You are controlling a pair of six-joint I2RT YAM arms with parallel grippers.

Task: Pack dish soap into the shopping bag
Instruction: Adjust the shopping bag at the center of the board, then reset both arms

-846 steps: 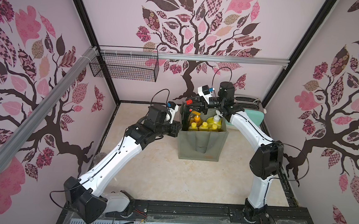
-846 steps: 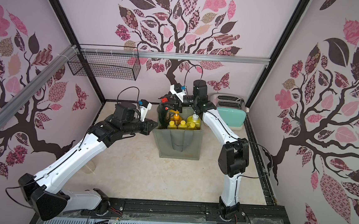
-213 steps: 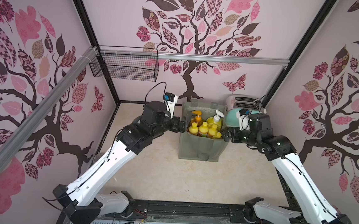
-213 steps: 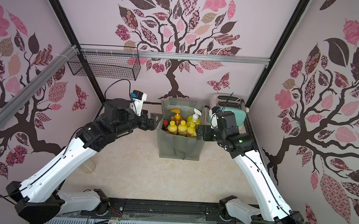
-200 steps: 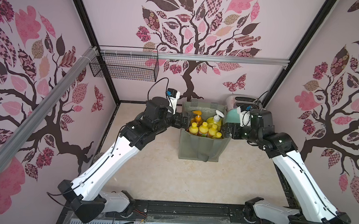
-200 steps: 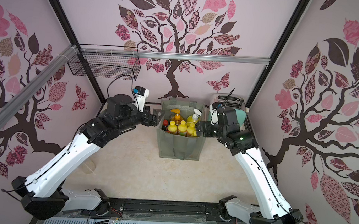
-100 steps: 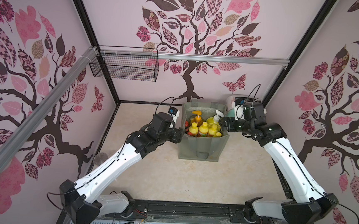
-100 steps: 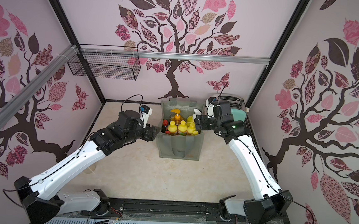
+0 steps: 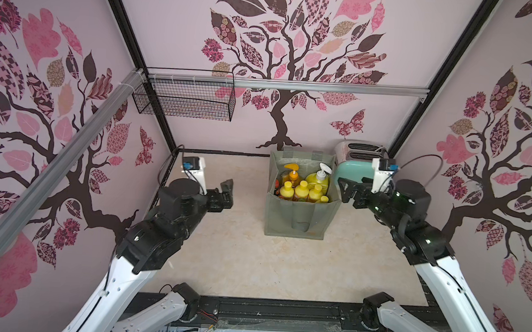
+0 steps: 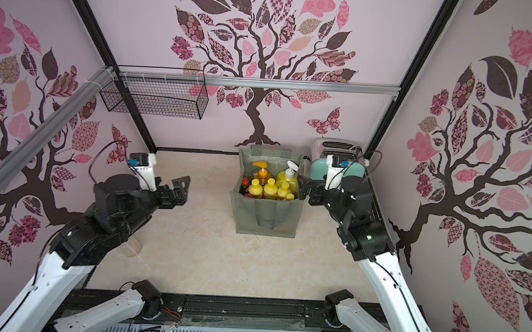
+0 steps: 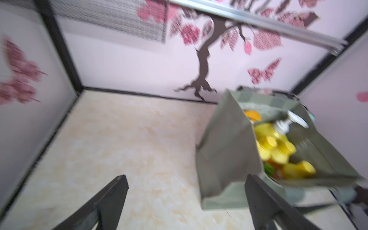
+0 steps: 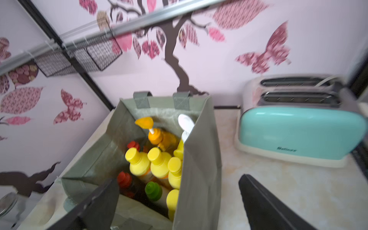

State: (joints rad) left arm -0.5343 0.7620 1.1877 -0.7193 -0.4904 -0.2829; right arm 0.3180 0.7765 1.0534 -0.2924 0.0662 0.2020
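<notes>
change: both grippers are backing off the shopping bag (image 9: 296,218); half a second earlier each was sitting close against its rim.
left gripper (image 9: 228,191): now hanging well apart from the bag over the table, fingers spread wide and carrying nothing.
right gripper (image 9: 351,190): hovering just beside the bag's wall on the toaster side, fingers likewise spread and carrying nothing.
dish soap (image 9: 301,188): standing upright inside the bag; the right wrist view is showing four yellow caps, two red caps, a green cap, an orange pump and a white pump.
meaning for task: packing is looking finished; no bottle is showing outside the bag, and the grippers seem to be retiring.
table (image 9: 245,255): pale beige marbled top, stretching out in front of the bag.
toaster (image 9: 349,175): mint and cream, standing beside the bag in the back corner.
wire basket (image 9: 186,98): black, hanging high on the back wall.
walls (image 9: 178,23): pale pink, carrying tree, leaf and butterfly decals.
</notes>
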